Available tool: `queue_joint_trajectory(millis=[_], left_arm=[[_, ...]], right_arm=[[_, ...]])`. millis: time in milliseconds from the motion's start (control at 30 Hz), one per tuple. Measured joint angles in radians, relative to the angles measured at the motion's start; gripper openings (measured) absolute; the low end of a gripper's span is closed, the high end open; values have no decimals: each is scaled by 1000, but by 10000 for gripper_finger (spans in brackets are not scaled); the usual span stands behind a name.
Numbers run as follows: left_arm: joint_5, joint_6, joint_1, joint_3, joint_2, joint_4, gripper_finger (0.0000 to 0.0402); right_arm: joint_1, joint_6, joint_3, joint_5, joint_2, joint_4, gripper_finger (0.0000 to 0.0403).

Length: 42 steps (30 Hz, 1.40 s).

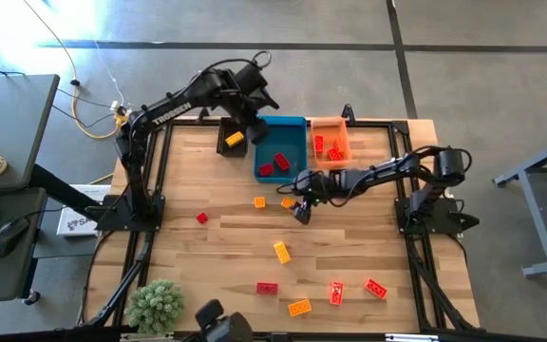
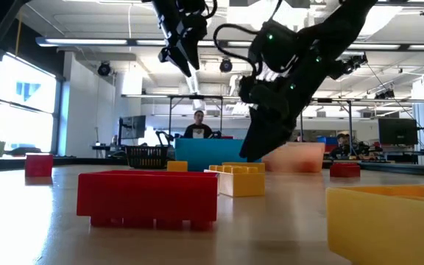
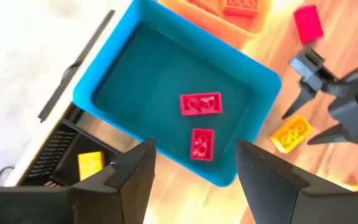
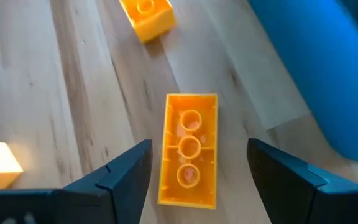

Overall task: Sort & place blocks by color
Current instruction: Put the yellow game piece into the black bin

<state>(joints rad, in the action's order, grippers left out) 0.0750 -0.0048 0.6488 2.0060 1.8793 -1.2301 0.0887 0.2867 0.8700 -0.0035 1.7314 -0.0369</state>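
- Right gripper (image 4: 194,180) is lowered over the wooden table (image 1: 349,247), near the corner of the blue rectangular plastic bin (image 1: 283,144); its fingers are spread wide.
- Between these fingers an orange studded plastic brick (image 4: 189,149) is seen lying hollow side up on the wood, not touched by either finger.
- A small yellow brick (image 4: 146,16) lies ahead of this gripper, apart from the orange one.
- Left gripper (image 3: 194,174) is held above the blue bin, its fingers parted and holding nothing.
- Below it, two red studded bricks (image 3: 200,104) are seen inside the blue bin; a yellow brick (image 3: 91,165) lies in the black bin (image 1: 231,140) beside it.
- Several red bricks are kept in the orange bin (image 1: 330,141).
- Other red, orange and yellow bricks are scattered on the table, well apart from both grippers.
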Motion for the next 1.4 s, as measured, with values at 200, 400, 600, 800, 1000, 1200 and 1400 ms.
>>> queue_joint_trajectory(millis=[200,400,600,800,1000,1200,1400], left_arm=[[1,0,42,1,0,3,207],[0,0,70,1,0,6,207],[0,21,88,1,0,8,207],[1,24,100,1,0,10,207],[1,64,104,1,0,11,207],[19,69,103,1,0,12,207],[19,69,92,1,0,12,207]], right_arm=[[0,0,0,-31,52,1,250],[0,0,1,-16,66,4,248],[0,0,1,11,67,-7,206],[0,51,3,9,66,-14,128],[16,105,3,-41,56,-15,112],[40,96,-2,-82,-40,-33,112],[77,69,-1,-87,-152,-36,112]])
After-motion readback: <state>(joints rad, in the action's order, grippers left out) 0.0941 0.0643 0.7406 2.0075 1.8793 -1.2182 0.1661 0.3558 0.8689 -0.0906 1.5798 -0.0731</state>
